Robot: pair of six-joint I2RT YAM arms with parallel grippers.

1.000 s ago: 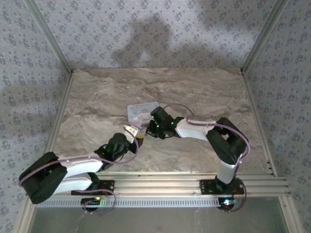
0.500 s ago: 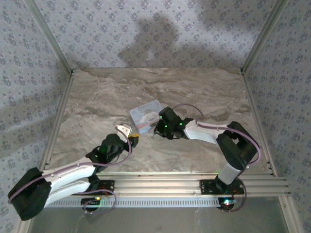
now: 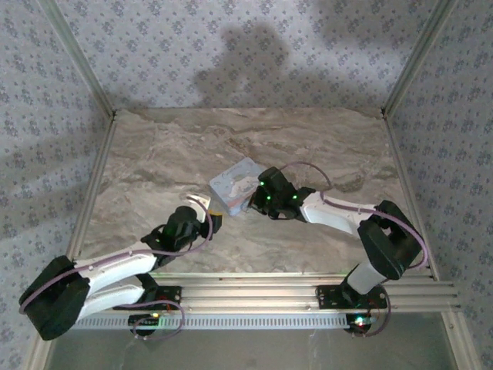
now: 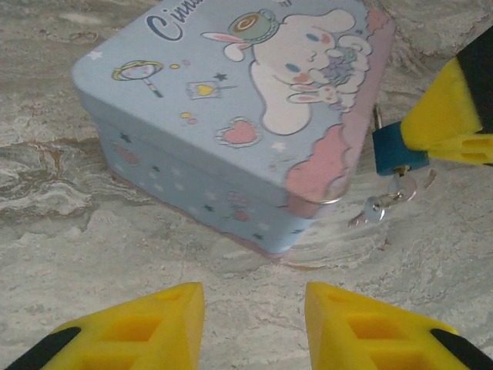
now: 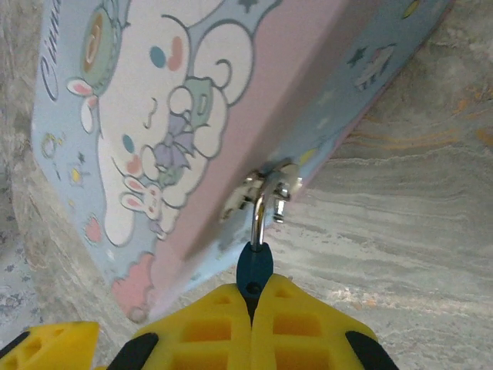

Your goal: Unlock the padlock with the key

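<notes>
Right claw [image 5: 253,299]: clamped on blue padlock [image 5: 254,268]; shackle [image 5: 260,212] just ahead, hooked through hasp [image 5: 269,179] of tin [image 5: 154,116].
Key [image 4: 374,208]: dangling just below that claw's tip; whether seated in the lock, cannot tell.
Left claw [image 4: 253,304]: part open, empty; tin just ahead, not touching.

Both arms are stretched inward. The left gripper [image 4: 254,308] is held open, the right gripper [image 5: 252,304] clamped on the padlock [image 5: 254,268].
</notes>
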